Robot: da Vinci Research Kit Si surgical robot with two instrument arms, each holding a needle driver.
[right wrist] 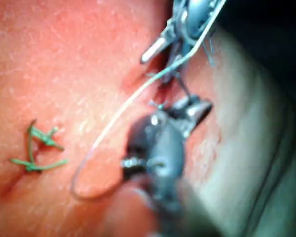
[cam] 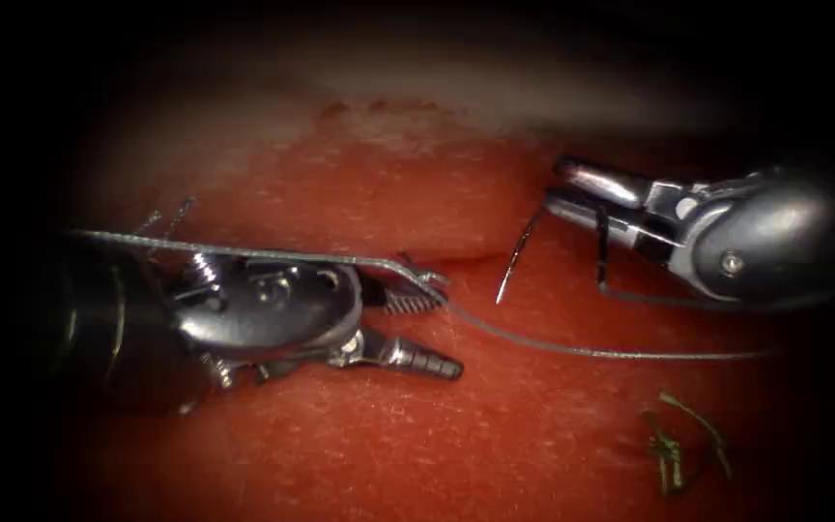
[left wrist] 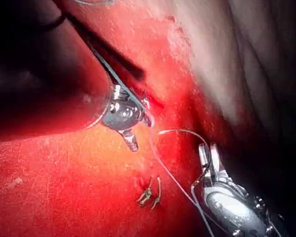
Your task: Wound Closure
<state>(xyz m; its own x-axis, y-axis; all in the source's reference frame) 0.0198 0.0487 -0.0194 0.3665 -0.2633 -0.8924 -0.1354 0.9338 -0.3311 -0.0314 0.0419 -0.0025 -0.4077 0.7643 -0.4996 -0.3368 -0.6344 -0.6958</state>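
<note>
Needle held, clear of the red pork tissue: your right steel tool clamps the thin curved needle around its middle; your left tool gapes wide beside the grey thread (holding nothing). Regrasping seemingly calls for care.

tissue: red, paler toward the far edge
thread: grey
cut ends of thread: green
needle: dark
</note>
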